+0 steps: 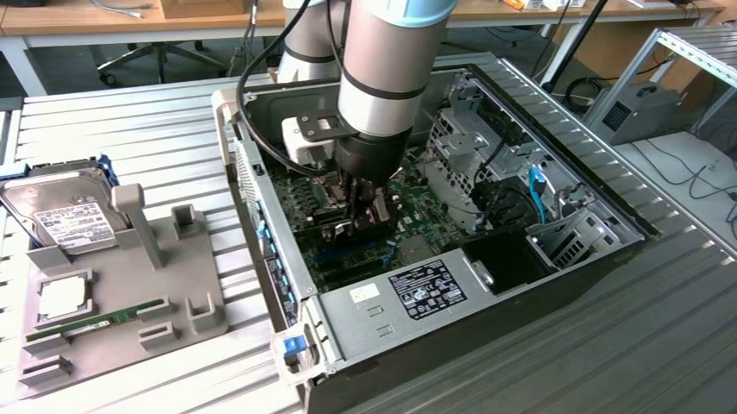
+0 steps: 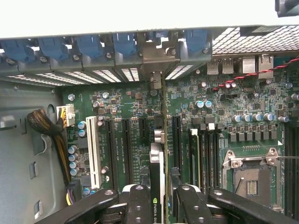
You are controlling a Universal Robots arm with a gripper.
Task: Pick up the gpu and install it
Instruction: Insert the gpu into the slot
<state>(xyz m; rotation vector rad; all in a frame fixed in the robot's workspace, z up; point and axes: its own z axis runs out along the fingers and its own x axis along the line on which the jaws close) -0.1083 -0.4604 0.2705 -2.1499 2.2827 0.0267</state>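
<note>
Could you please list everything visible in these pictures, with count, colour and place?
gpu: one, green card seen edge-on, held upright between the fingers over the motherboard's slots.
computer case: one, grey and black, lying open on the table.
motherboard: one, green, inside the case.
white slot: one, on the motherboard, beside the black slots.
hard drive: one, silver with white label, at the exterior view's left, on the holder.
memory stick: one, narrow green, lying in the holder.
parts holder: one, grey, beside the case on the exterior view's left.
table: one, silver slatted, under everything.
arm: one, grey, reaching down into the case.
gripper: one, black, shut on the gpu.
</note>
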